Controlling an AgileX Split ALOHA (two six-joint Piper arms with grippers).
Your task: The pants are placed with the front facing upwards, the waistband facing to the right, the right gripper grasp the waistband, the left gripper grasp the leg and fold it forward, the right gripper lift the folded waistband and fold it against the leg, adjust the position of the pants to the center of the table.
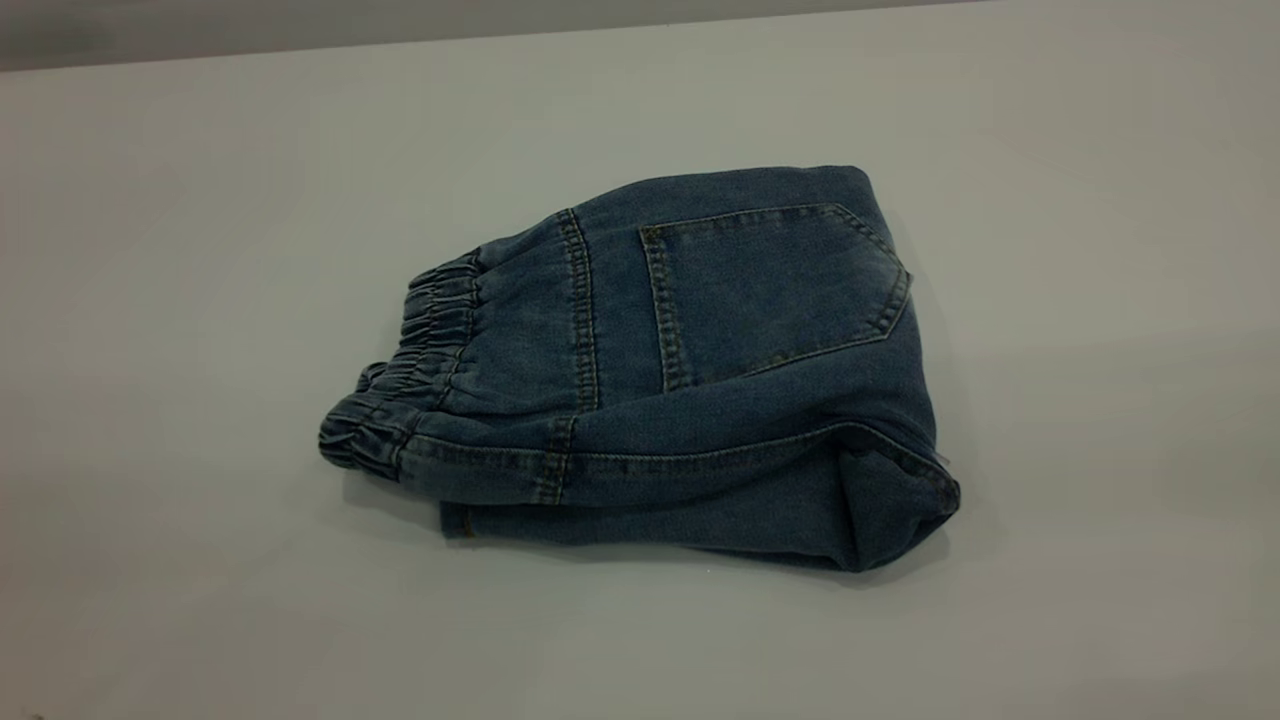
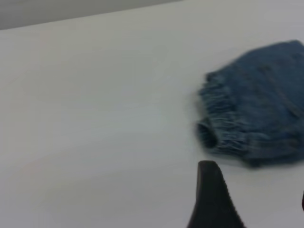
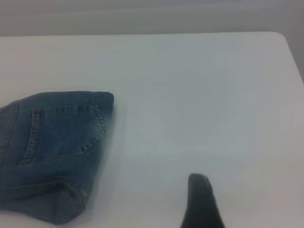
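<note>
Now pants (image 1: pixel 700 370) folded (patch pocket (image 1: pixel 775 290) up); waistband (image 1: pixel 420 350) left; jaws' state indiscernible.

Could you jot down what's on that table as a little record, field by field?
item: pants, blue denim
state: folded into a compact bundle, patch pocket on top
waistband: gathered, at the bundle's left end in the exterior view
surface: table
left gripper: off the pants, near the waistband end
right gripper: off the pants, near the pocket end
</note>
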